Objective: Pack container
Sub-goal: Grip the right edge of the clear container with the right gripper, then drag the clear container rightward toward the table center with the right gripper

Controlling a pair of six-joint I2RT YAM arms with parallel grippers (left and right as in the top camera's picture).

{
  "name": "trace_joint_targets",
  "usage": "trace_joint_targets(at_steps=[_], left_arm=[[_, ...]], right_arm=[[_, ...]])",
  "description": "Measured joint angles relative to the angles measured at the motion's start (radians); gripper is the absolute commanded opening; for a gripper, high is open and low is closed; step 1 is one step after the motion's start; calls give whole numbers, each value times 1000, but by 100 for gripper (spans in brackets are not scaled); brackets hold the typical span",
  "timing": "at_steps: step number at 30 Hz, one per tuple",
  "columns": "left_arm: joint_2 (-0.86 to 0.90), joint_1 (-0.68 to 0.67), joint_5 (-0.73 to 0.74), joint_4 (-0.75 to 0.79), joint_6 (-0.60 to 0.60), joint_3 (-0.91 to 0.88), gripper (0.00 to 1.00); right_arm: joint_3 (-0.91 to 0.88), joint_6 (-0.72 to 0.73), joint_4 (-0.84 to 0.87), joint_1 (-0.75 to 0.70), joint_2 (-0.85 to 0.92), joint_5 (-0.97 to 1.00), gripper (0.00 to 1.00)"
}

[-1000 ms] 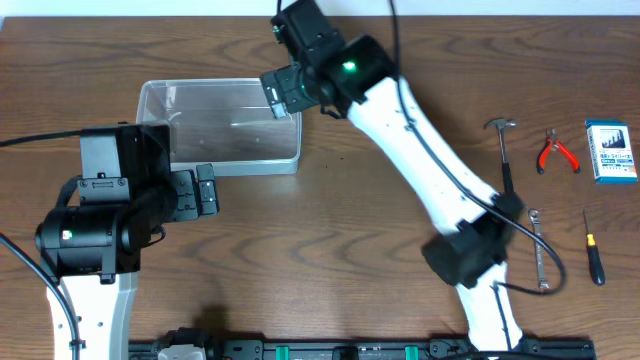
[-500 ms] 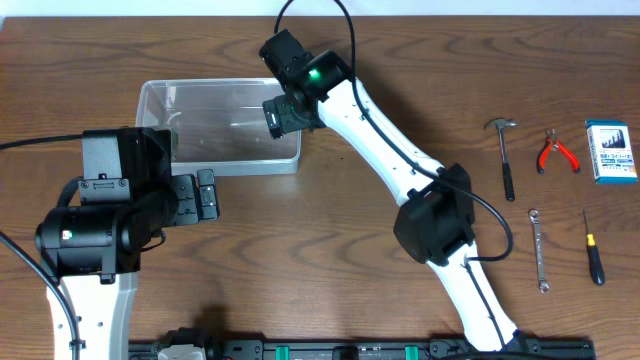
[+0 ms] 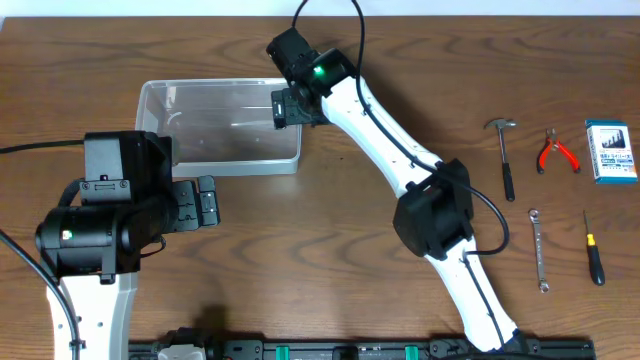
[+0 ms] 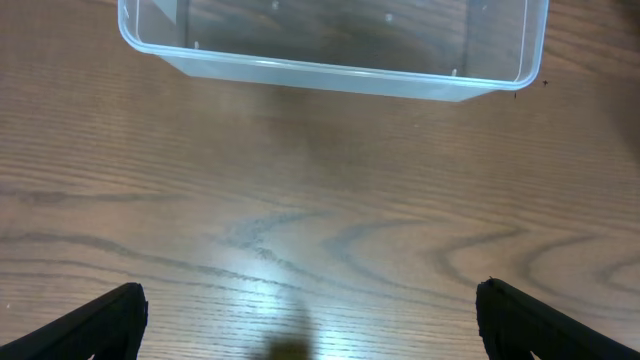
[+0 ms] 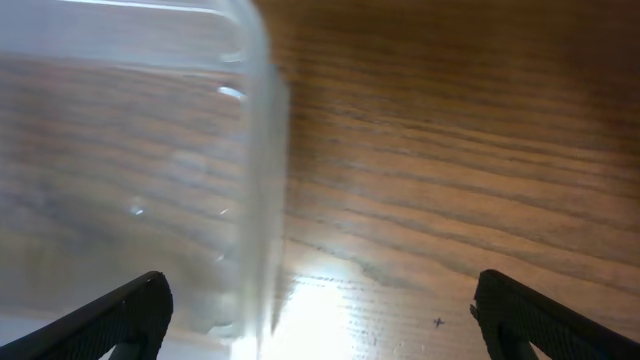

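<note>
The right gripper [image 3: 284, 106] is spread wide and grasps nothing. It sits at the right end of the container [image 3: 222, 164]. Behind it the white right arm stretches diagonally from the near edge of the counter [image 3: 330, 250], bends at a black elbow and reaches far and left. The right wrist view shows what the overhead does not: the right gripper [image 5: 320, 300] straddles the container's [image 5: 256, 150] clear end wall, one finger inside and one over bare wood.

The left gripper [image 3: 204, 200] is also released, and its arm is folded low at the left. In the left wrist view the left gripper [image 4: 310, 305] is over bare counter, with the container [image 4: 330, 76] ahead of it and apart. Only the overhead shows the hammer [image 3: 504, 152], pliers [image 3: 556, 152], blue box [image 3: 609, 152], wrench [image 3: 539, 250] and screwdriver [image 3: 594, 256], well apart at the right.
</note>
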Motion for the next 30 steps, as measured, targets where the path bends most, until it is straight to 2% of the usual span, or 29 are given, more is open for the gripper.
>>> trace_joint_targets(at_steps=[2,5,9,18,23,26,27,30], left_arm=[[0,0,0,-1,-8,0,98],[0,0,0,-1,-14,0,98],[0,0,0,-1,-15,0,98],[0,0,0,-1,-18,0,98],[0,0,0,-1,-18,0,98],[0,0,0,-1,-18,0,98],[0,0,0,-1,-18,0,98],[0,0,0,-2,-18,0,98]], right_arm=[[0,7,0,-8,13,0,99],[0,15,-1,-21,28,0,90],[0,24,0,-31,29,3,87],[0,36,1,-33,29,-1,45],[0,32,-5,-33,29,-1,30],[0,32,-14,-36,29,0,4],[0,31,-20,-39,29,-2,1],[3,35,-37,-52,29,-7,1]])
